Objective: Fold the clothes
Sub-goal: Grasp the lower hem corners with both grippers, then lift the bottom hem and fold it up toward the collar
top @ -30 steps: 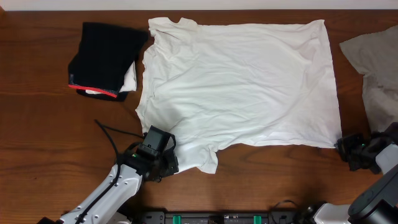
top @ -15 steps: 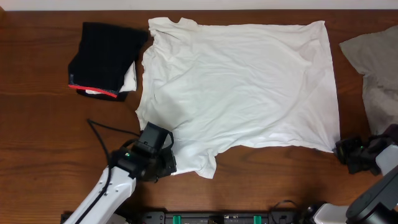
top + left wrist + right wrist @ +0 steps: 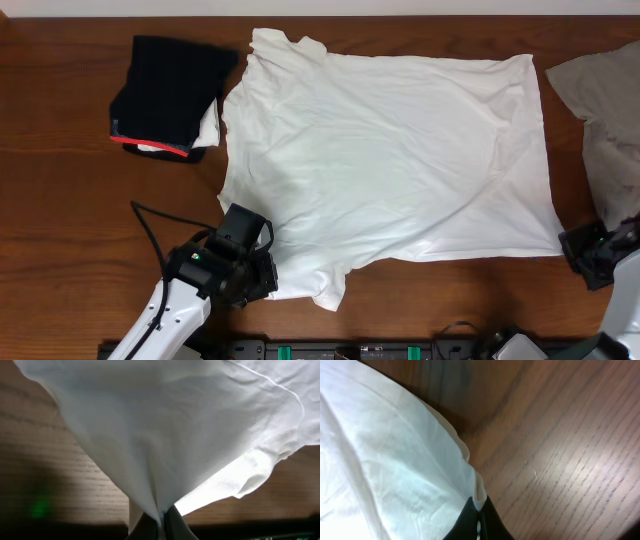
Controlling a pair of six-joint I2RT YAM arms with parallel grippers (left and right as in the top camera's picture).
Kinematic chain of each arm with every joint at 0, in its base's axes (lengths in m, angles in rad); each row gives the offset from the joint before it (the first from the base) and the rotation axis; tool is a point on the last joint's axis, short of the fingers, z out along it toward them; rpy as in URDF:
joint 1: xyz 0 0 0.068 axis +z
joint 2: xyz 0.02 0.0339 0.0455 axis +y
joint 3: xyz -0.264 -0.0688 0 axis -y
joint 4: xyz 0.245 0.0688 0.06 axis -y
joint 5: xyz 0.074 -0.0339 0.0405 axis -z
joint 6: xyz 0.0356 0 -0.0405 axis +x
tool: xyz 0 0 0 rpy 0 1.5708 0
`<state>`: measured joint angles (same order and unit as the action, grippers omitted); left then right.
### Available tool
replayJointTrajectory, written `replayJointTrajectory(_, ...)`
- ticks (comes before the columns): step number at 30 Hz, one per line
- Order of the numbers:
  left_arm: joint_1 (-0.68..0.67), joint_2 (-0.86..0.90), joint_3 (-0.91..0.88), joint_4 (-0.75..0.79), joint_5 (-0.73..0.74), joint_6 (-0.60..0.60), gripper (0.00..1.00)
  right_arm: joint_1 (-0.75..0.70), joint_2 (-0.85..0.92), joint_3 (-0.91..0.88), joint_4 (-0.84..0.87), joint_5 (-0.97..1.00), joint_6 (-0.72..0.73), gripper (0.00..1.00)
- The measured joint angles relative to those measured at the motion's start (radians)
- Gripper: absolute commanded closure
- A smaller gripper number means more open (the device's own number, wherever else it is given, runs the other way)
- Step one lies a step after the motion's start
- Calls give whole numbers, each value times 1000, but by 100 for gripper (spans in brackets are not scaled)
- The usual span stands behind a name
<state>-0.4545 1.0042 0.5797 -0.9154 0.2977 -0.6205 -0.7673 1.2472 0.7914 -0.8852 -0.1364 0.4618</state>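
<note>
The big brown table (image 3: 60,230) fills the whole room in front of me. Part of it is covered by the white T-shirt (image 3: 380,150). It lies spread out flat in the middle, with its neck toward the far left and its bottom edge toward the right. It has soft wrinkles all over.

At the right edge of the table there is a grey-beige cloth (image 3: 605,110), a bit crumpled, apart from the shirt. At the far left sits a black cloth with a red edge (image 3: 170,85), folded into a small pile just beside the shirt's sleeve.

The left gripper (image 3: 262,282) is at the near left corner of the shirt. Its fingers are pressed together on the white cloth. From the wrist camera you can see the shirt going up from the fingertips (image 3: 170,522) like a little tent.

The right gripper (image 3: 585,250) is at the near right corner. Its fingers (image 3: 487,522) are squeezed tight on the very tip of the shirt's edge, with bare wood beside it.
</note>
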Motion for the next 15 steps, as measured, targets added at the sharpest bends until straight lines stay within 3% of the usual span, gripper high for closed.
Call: replayJointTrajectory(15, 0, -55, 35, -201, 100, 0, 94, 1, -1, 66, -126, 26, 0, 99)
